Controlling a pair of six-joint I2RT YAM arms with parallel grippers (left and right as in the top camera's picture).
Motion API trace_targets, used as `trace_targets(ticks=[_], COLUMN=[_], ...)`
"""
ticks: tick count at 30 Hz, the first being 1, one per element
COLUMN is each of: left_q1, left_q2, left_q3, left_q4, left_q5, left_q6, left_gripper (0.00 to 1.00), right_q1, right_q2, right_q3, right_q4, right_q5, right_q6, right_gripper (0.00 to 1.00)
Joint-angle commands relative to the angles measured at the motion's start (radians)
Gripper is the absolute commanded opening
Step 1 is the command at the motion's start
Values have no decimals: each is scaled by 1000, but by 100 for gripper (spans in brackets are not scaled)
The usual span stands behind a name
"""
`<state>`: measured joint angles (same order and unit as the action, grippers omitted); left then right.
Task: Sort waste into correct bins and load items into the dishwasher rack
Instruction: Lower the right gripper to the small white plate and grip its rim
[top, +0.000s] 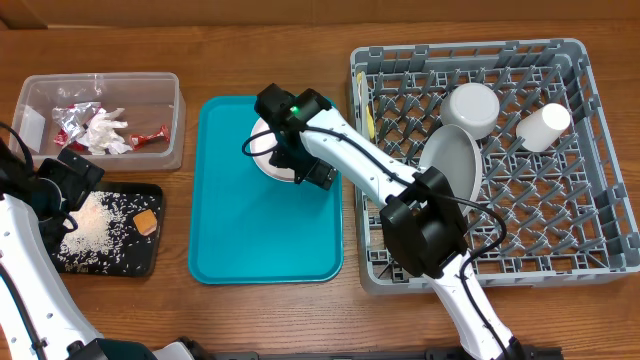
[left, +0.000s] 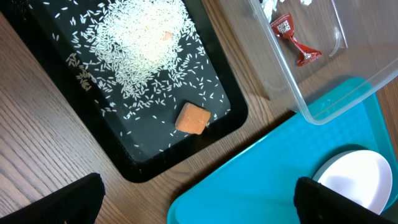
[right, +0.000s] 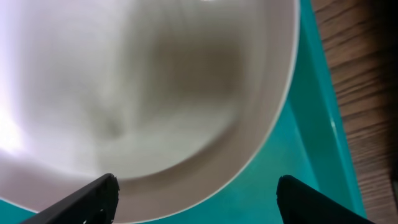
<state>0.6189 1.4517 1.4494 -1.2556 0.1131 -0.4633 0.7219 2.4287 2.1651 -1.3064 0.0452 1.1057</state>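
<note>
- In the clear tub (top: 150, 100): crumpled foil wrappers (top: 70, 120) and a white napkin (top: 105, 132).
- In the black tray (top: 140, 252): loose rice (top: 85, 225) and an orange cube (top: 147, 222).
- On the teal tray (top: 260, 230): a pale plate (left: 354, 180), just under the right fingers (right: 81, 199), spread wide.
- In the rack (top: 600, 250): a grey plate (top: 455, 160) on edge, a bowl (top: 470, 105) upside down, a cup (top: 545, 125), a yellow spoon (top: 372, 122).
- Left fingers (left: 62, 202) spread and empty, over the black tray.
- Under all, a brown wooden bench (top: 300, 320).

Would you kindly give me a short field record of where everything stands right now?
clear tub: foil wrappers, napkin
black tray: rice, orange cube
teal tray: pale plate
rack: bowl, cup, grey plate, yellow spoon
right tool: open, over pale plate
left tool: open, near black tray
</note>
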Motion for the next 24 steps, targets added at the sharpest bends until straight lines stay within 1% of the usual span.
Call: trace_targets(ticks=[1,6,10,20,24], left_q1=[3,3,3,3,3], left_q2=[3,3,3,3,3], left_q3=[-5,-5,-5,-5,-5], left_q4=[4,4,4,4,4], left_q5=[3,3,3,3,3], left_q6=[22,22,22,22,22], left_gripper=[100,100,100,100,100], right_q1=[17,21,21,25,25], right_q2=[3,35,37,82,86], right_q3=[-6,-6,-6,-6,-6], right_q4=[5,12,29,31,30], right_q5=[14,14,14,17,19], right_q6=[26,48,48,47,45], right_gripper=[84,82,75,75,64])
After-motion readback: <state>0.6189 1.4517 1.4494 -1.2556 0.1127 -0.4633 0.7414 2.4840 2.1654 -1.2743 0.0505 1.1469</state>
